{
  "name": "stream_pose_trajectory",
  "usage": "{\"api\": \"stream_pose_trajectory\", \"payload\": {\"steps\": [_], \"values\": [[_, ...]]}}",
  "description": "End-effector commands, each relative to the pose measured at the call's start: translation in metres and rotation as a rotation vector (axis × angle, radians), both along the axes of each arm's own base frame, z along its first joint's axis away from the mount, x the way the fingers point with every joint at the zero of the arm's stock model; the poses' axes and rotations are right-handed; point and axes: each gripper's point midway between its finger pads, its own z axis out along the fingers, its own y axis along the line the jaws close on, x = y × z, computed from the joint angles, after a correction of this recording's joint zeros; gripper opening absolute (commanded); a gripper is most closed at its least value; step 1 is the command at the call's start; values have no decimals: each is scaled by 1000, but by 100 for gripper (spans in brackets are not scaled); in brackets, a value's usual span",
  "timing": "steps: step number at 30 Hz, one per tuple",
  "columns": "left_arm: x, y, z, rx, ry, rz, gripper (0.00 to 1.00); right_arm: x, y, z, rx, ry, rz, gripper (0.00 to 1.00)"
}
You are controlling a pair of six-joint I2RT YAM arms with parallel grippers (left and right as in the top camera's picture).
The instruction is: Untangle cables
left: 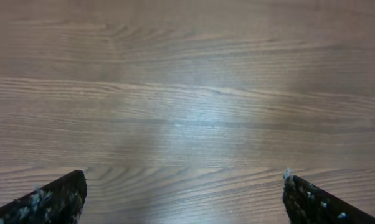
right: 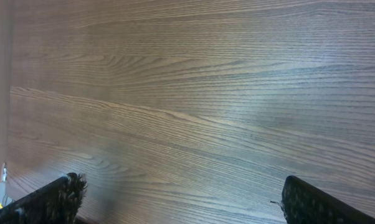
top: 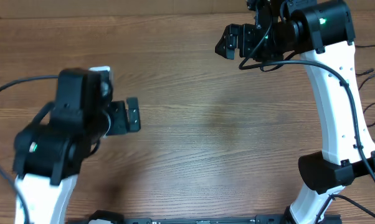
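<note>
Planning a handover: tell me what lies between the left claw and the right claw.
Only bare wooden table lies between the left claw and the right claw, both open; the overhead view shows this.

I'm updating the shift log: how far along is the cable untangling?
Done: nothing to show; dark cords lie on the table at the right edge of the overhead view. In hand: nothing; the left pincer and right pincer both hang open and empty over bare wood. Left: apparently everything.

White arms (top: 332, 106), black joints, perhaps speckled fingertips (left: 56, 199).
</note>
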Motion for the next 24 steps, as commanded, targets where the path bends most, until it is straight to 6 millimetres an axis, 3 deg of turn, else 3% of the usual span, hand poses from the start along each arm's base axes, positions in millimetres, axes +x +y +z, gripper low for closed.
{"api": "stream_pose_trajectory", "payload": {"steps": [1,4,8,13,15,18,21,24], "values": [[-16,8,15,13,-74,4,100,2,-1,-1,-6,-4,0,100],[-21,6,12,-13,-117,-8,100,2,-1,-1,-6,-4,0,100],[-6,-5,2,-119,-395,-22,100,2,-1,-1,-6,-4,0,100],[-4,-10,17,-199,-758,-54,100,2,-1,-1,-6,-4,0,100],[-13,-9,31,-200,-976,-86,100,2,-1,-1,-6,-5,0,100],[-45,-6,46,-129,-1249,-146,100,2,-1,-1,-6,-5,0,100],[-61,-1,41,-114,-1409,-137,100,2,-1,-1,-6,-4,0,100],[-61,6,29,-106,-1525,-104,100,2,-1,-1,-6,-5,0,100]]}}
